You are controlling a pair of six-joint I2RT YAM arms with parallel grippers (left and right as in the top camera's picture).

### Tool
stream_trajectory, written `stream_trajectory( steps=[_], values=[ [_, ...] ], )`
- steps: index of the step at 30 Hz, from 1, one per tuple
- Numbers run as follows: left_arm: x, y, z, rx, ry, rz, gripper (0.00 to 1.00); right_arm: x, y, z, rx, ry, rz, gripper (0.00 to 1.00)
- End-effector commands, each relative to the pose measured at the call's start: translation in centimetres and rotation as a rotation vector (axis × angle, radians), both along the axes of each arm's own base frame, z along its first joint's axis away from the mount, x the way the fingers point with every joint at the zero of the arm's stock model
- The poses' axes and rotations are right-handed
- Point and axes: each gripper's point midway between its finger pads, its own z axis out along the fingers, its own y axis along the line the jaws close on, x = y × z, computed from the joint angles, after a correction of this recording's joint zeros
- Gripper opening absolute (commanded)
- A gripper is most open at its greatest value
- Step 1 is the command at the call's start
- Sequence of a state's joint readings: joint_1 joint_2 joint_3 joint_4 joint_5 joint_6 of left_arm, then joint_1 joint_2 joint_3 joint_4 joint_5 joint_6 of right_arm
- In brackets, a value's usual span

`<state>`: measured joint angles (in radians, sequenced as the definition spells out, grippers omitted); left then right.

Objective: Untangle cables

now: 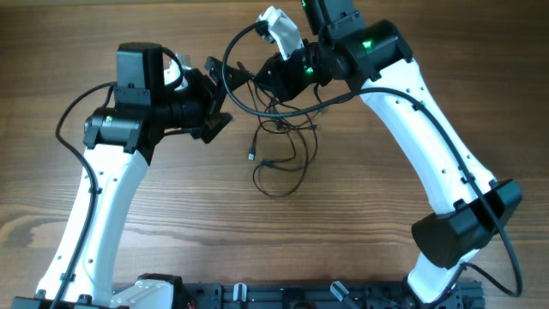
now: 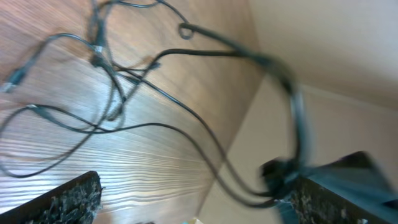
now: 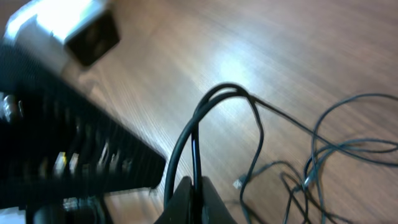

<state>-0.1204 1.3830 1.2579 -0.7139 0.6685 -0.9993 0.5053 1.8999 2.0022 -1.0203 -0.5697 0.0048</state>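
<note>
Two robot arms lean over a wooden table (image 1: 343,215), where thin black cables (image 1: 279,142) lie in a loose tangle near the middle, with one loop trailing toward the near edge. The right gripper (image 1: 254,79), at the far side of the heap, has its jaws pressed together on a doubled strand that arches up from its fingers (image 3: 193,199) in the right wrist view. The left gripper (image 1: 220,96) sits just left of the tangle, jaws spread wide and gripping nothing. One strand sweeps across the gap (image 2: 193,186) between them (the left wrist view is blurred there). The other strands rest flat on the wood, small plugs at their ends.
</note>
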Motion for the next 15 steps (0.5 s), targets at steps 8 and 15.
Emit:
stream_trajectory(
  steps=[8,15],
  values=[
    [-1.2,1.3,-1.5,0.17,-0.06,-0.083,1.0,2.6,-6.8,11.8,0.002,-0.25,-0.497,0.04],
    [-3.8,-5.5,4.5,-0.024,-0.545,-0.583,1.0,1.9,-4.6,9.3,0.127,0.04,-0.567,0.04]
  ],
)
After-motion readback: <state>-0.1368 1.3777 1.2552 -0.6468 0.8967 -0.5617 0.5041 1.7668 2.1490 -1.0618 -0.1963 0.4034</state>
